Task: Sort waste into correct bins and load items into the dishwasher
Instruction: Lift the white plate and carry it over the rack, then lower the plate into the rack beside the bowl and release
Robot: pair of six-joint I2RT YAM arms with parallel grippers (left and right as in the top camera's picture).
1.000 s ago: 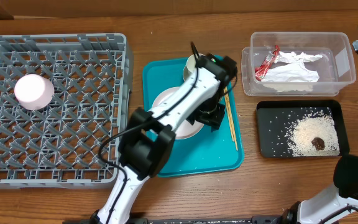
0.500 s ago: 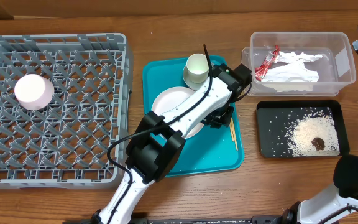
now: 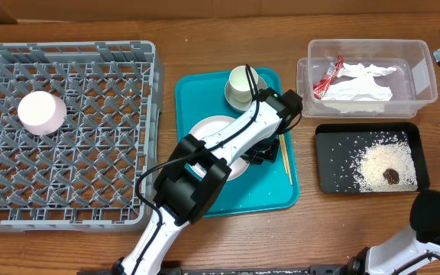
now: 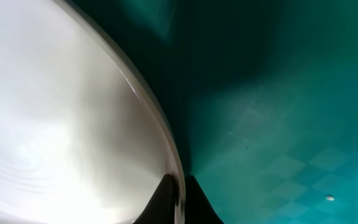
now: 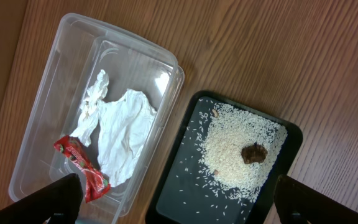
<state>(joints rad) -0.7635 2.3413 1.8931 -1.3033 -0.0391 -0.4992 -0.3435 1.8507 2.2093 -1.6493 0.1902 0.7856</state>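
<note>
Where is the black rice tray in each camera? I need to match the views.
Overhead: black tray at lower right, directly below the clear tub.
Left wrist: not in it; only the plate and teal tray show.
Right wrist: black tray right of centre, beside the clear tub.
Shared landmark: the clear tub holding the red wrapper.

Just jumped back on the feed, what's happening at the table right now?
The left gripper is shut on the rim of the large white plate on the teal tray. The right gripper hangs open above the clear tub and black tray. Waste looks sorted: wrapper and napkin in the tub, rice in the black tray. One pink bowl sits in the rack; a cup waits on the teal tray.
</note>
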